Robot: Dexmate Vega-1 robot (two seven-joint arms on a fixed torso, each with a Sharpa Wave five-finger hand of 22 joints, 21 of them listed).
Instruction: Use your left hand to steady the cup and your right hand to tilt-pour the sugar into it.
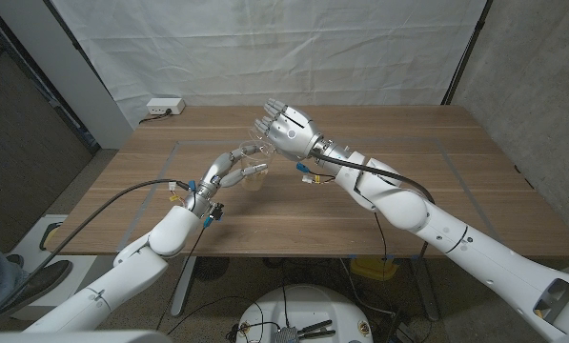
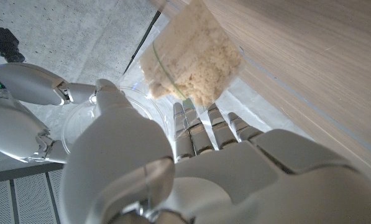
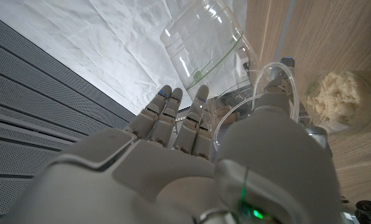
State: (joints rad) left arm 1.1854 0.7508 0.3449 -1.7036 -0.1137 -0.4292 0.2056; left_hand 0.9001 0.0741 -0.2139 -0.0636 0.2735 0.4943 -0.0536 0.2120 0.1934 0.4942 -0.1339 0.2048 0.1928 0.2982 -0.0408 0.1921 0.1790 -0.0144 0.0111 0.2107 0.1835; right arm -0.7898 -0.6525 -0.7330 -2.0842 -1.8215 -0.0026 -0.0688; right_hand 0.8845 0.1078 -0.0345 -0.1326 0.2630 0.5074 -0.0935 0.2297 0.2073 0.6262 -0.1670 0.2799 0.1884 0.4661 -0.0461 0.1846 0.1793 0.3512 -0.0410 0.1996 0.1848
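- Left hand [image 1: 229, 171] grips the cup [image 1: 255, 177] in the air above the table.
- Right hand [image 1: 286, 129] holds the sugar container [image 2: 191, 59] tilted above the cup; sugar [image 3: 334, 93] already inside.

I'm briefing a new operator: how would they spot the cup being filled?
Look at the middle of the wooden table, where the two hands meet. The left hand grips a clear cup held up above the table, the lower of two clear containers, with pale sugar in it.

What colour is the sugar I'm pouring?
Pale beige-tan, a coarse clumpy sugar; the left wrist view shows it best.
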